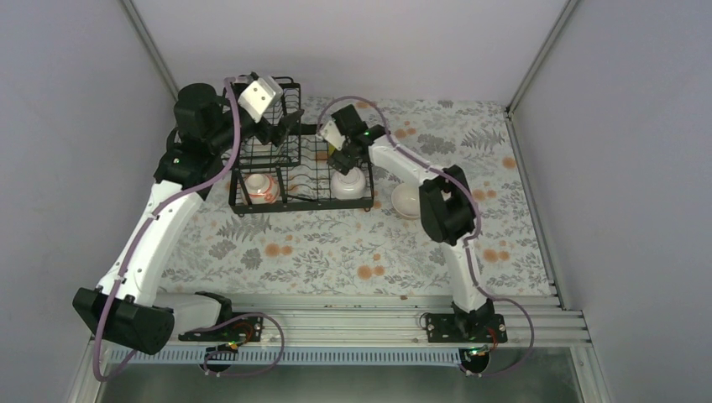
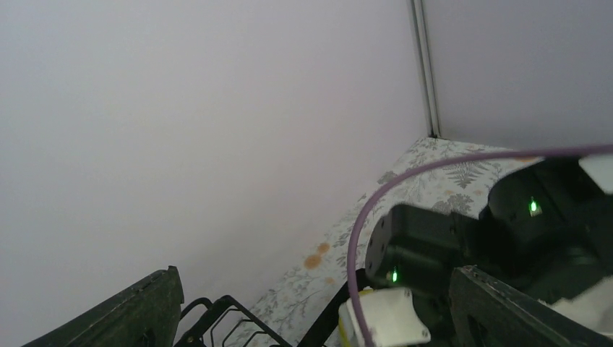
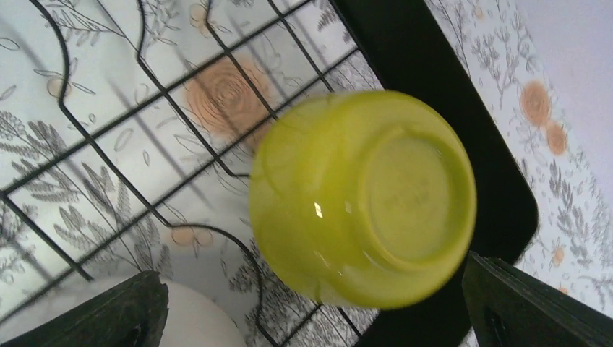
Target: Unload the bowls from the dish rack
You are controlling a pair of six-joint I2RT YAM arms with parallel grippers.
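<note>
At the far side of the floral table [image 1: 336, 252], the black wire dish rack [image 1: 302, 203] is partly covered by both arms, so its dividers are hard to read from above. 3 bowls lie in it. The patterned bowl [image 1: 261, 186] sits at the near left corner behind wires, its markings only a red-orange blur. A white bowl lies at the near right corner, and the green bowl lies behind it, upside down with its foot ring facing up. From above a bit of its yellow-green shows beside the right gripper. The 4th, another white bowl [image 1: 405, 201], rests on the table just beside the rack's right end, its right edge hidden by the right arm [image 1: 445, 210] at the elbow. A white curved shape [image 3: 195, 322] at the bottom of the right wrist view is cropped too far to name. The left wrist view is mostly bare wall [image 2: 181, 108], with a few rack wires at its lower edge.

The left arm [image 1: 151, 235] stretches up the left side, bends by the wall and turns right, so the left gripper [image 2: 316, 289] hangs over the rack's tall basket end. Its 2 fingers [image 2: 123, 318] are spread wide with nothing between them. The right arm folds left at its elbow and points the right gripper [image 3: 312, 271] down at the green bowl. Its fingers [image 3: 535, 303] stand wide apart on either side of the bowl, and whether they touch it cannot be told.
</note>
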